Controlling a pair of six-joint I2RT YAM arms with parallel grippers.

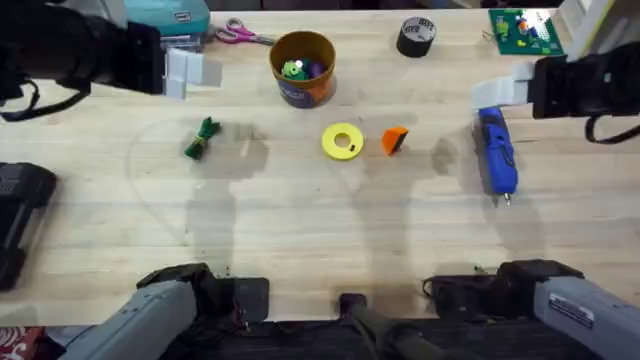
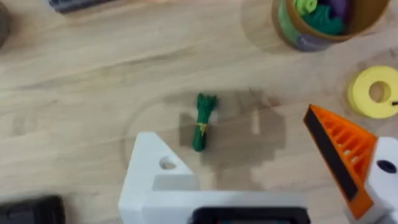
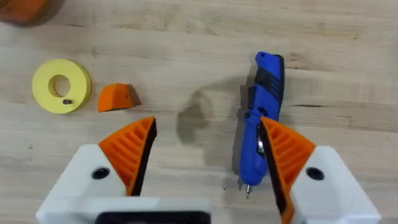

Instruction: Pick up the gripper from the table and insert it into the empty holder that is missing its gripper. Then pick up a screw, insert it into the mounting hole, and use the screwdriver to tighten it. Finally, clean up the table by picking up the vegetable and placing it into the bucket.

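Hovering apart above the tabletop (image 1: 300, 230), left gripper (image 2: 249, 180) lacks one pad and right gripper (image 3: 205, 155) stands open; the loose gripper (image 1: 395, 140) lies beside the yellow disc (image 1: 342, 141), unheld, awaiting pickup

On the tabletop (image 1: 300, 230), the vegetable (image 1: 202, 139) lies toward the left edge, the gripper (image 1: 395, 140) mid-table, the screwdriver (image 1: 496, 151) toward the right edge, the bucket (image 1: 302, 67) near the far edge.

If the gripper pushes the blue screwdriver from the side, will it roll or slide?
The screwdriver lies flat on the table, and its body looks cylindrical, so a side push would probably make it roll. Its black trim and thin metal bit may make that roll uneven. It probably stays rigid when lifted.
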